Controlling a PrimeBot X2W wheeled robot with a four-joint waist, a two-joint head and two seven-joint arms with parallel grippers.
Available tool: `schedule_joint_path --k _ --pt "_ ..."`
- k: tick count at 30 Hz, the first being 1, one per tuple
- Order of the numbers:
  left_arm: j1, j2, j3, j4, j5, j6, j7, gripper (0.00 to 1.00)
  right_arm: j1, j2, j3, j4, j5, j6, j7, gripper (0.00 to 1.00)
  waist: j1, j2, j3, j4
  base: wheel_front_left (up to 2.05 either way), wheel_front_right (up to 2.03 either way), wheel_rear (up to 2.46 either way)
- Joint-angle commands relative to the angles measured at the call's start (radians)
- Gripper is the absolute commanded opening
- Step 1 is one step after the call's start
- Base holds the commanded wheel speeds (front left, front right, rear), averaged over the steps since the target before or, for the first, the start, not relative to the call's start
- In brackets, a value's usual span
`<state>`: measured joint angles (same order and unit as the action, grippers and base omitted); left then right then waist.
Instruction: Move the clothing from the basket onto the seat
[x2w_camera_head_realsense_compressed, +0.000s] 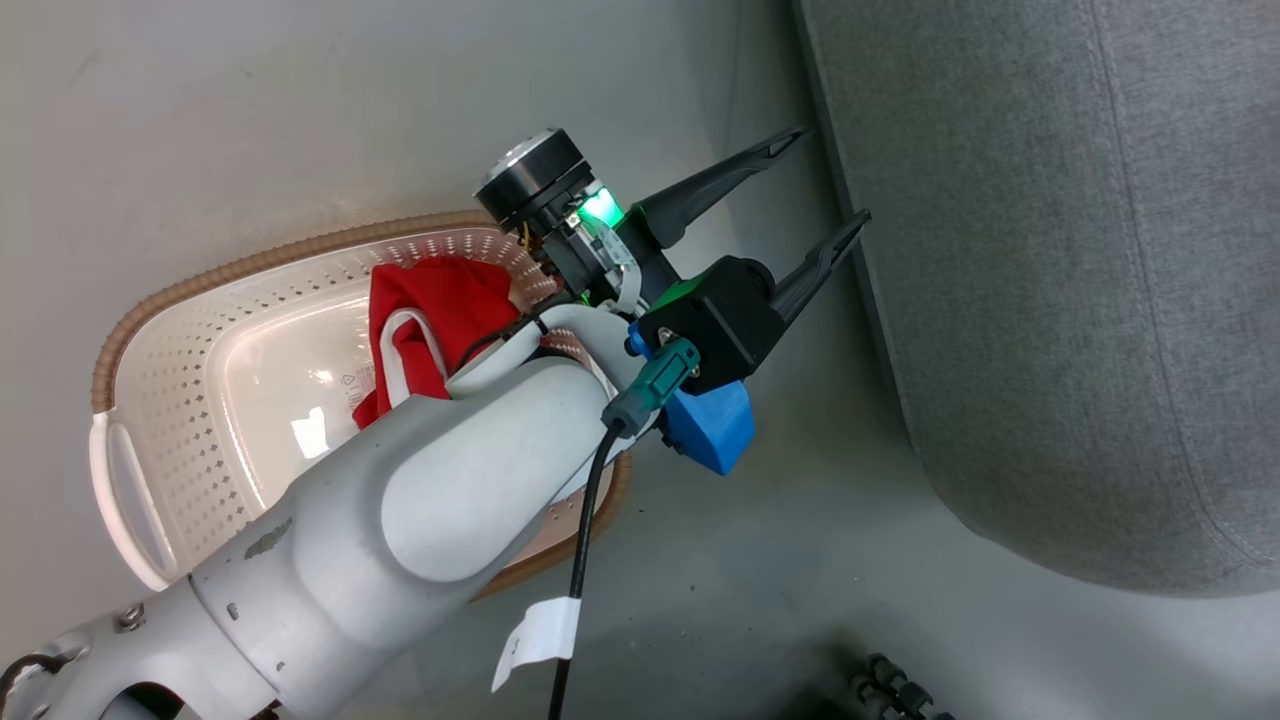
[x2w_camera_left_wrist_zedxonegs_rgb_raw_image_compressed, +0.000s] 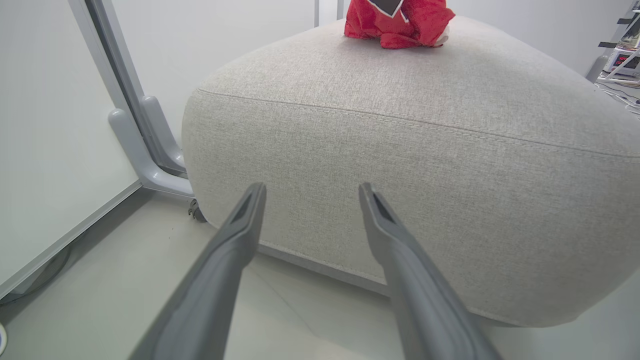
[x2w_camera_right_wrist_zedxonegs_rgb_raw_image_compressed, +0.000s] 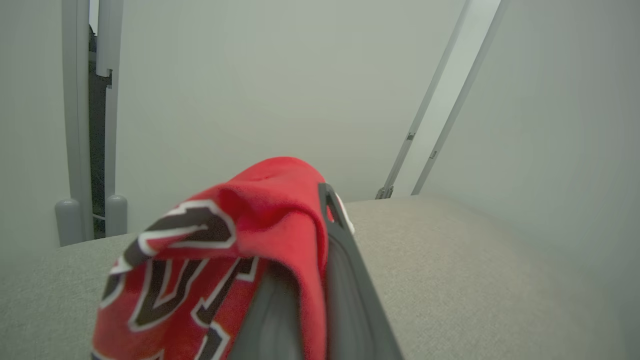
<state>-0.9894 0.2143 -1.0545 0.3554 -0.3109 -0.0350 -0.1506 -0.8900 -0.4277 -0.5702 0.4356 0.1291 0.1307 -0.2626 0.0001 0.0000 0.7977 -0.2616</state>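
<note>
The task looks about half done. One red garment (x2w_camera_head_realsense_compressed: 440, 300) lies in the basket (x2w_camera_head_realsense_compressed: 170, 400). The other, the numbered shirt (x2w_camera_right_wrist_zedxonegs_rgb_raw_image_compressed: 200, 260), is in the grip of the right fingers (x2w_camera_right_wrist_zedxonegs_rgb_raw_image_compressed: 345, 280) above the top of the seat (x2w_camera_right_wrist_zedxonegs_rgb_raw_image_compressed: 450, 260).

The right fingers are closed narrow, with the red cloth pinched between them. It drapes over the near finger and hangs to its left, the black-and-white numerals facing the camera. The seat spreads beneath and beyond the tips. In the left wrist view a red bundle (x2w_camera_left_wrist_zedxonegs_rgb_raw_image_compressed: 400, 25) rests on the far top of the seat (x2w_camera_left_wrist_zedxonegs_rgb_raw_image_compressed: 400, 175), most likely this same shirt. I cannot tell whether its weight is already on the cushion.

The left fingers (x2w_camera_head_realsense_compressed: 720, 180) are spread wide and hold nothing. They point at the side of the seat (x2w_camera_head_realsense_compressed: 1050, 300), close to it but apart, with bare floor (x2w_camera_head_realsense_compressed: 800, 560) below the tips. The basket is behind them, back past the wrist, so the garment in it is not between the fingers.

The next move, as I judge it, is for the right fingers to open so the shirt drops free. The left arm must then swing back and down into the basket, bringing its open tips onto either side of a raised fold of the cloth.
</note>
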Motion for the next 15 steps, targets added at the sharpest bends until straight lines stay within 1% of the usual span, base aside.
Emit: schedule_joint_path --k 1,10,15 --pt "-0.016 0.008 -0.001 -0.004 0.001 0.006 0.0 1.0 0.017 0.005 0.005 0.017 -0.008 0.0 -0.004 0.0 -0.0001 0.0 0.003 0.007 0.0 0.0 0.0" --pt "-0.017 0.009 -0.005 -0.002 -0.003 0.016 -0.01 1.0 0.064 0.053 0.014 0.185 -0.021 0.0 -0.003 0.0 -0.0001 0.0 0.001 0.036 0.0 0.0 0.0" --pt "-0.014 0.005 -0.006 0.005 -0.012 0.021 -0.02 1.0 0.076 0.065 0.012 0.224 0.004 0.0 -0.003 0.0 -0.0001 0.0 -0.015 0.042 0.0 0.0 0.0"
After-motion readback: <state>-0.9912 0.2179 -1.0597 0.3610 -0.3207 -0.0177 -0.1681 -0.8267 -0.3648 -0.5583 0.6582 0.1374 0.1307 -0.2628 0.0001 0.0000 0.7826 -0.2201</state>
